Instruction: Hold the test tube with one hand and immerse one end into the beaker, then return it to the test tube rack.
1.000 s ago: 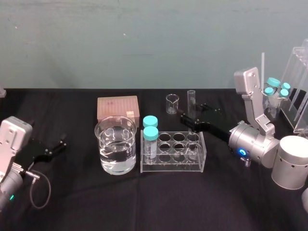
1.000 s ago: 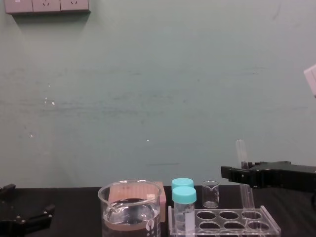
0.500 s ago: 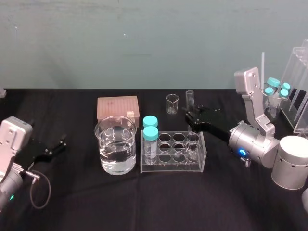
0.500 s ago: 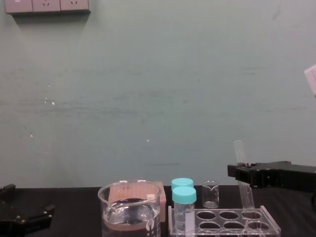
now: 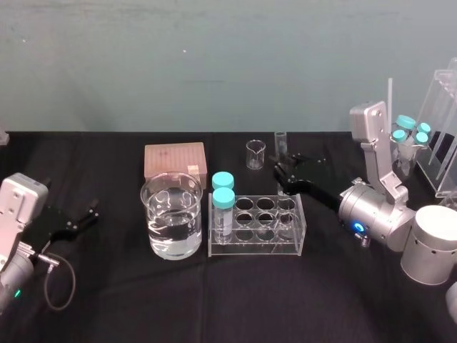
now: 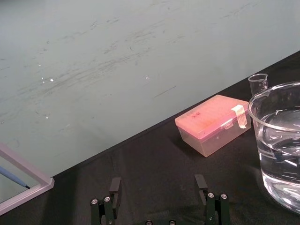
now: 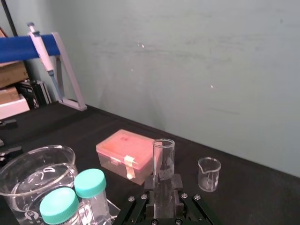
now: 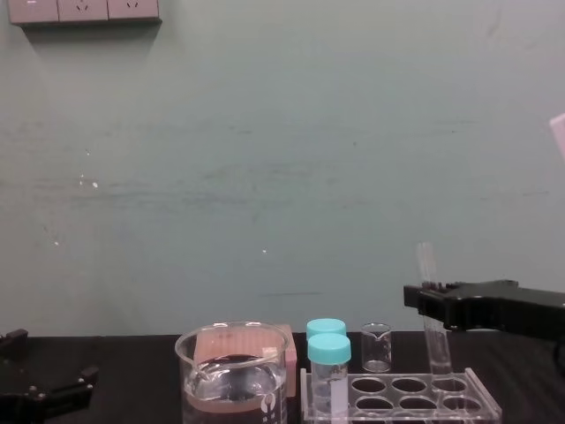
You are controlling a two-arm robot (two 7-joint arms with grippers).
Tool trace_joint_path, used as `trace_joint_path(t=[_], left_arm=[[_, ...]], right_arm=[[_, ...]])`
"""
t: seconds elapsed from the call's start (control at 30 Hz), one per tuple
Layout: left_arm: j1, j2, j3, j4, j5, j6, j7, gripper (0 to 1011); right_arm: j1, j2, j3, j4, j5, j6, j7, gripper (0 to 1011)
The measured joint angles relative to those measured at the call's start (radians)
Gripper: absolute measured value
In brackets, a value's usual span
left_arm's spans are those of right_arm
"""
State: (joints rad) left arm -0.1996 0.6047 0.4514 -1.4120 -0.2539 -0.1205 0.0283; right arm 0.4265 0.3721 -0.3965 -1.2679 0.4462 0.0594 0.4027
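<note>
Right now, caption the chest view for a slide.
Right end effector grips the test tube at the test tube rack's right end; left end effector idle beyond the beaker.

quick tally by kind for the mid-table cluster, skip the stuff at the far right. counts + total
test tube: 1
large beaker: 1
small beaker: 1
teal-capped vials: 2
rack: 1
pink box: 1
total: 7

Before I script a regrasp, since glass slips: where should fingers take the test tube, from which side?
The test tube: upper shaft, level from the robot's right. It stands nearly upright, foot at the test tube rack, capped vials leftward. The right gripper grips there.
</note>
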Motion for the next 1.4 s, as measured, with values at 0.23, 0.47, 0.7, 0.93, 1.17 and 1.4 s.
trace_joint_path(t=[0.23,0.47,0.7,0.93,1.17,1.4], left_arm=[[0.0,0.0,0.0,0.0,0.0,0.0,0.0,1000],[0.0,0.0,0.0,0.0,0.0,0.0,0.0,1000],[0.0,0.0,0.0,0.0,0.0,0.0,0.0,1000],[0.0,0.0,0.0,0.0,0.0,0.0,0.0,1000],[0.0,0.0,0.0,0.0,0.0,0.0,0.0,1000],[0.0,0.0,0.0,0.0,0.0,0.0,0.0,1000]], right_arm=[[-0.015,-0.01,0.015,0.001,-0.014,-0.034,0.015,226],[-0.033,-0.01,0.028,-0.004,-0.024,-0.056,0.025,225],[-0.054,-0.005,0.043,-0.017,-0.033,-0.063,0.028,226],[-0.065,-0.008,0.06,-0.024,-0.034,-0.079,0.028,226],[-0.067,-0.016,0.072,-0.024,-0.031,-0.101,0.034,225],[-0.069,-0.019,0.081,-0.028,-0.025,-0.109,0.042,225]])
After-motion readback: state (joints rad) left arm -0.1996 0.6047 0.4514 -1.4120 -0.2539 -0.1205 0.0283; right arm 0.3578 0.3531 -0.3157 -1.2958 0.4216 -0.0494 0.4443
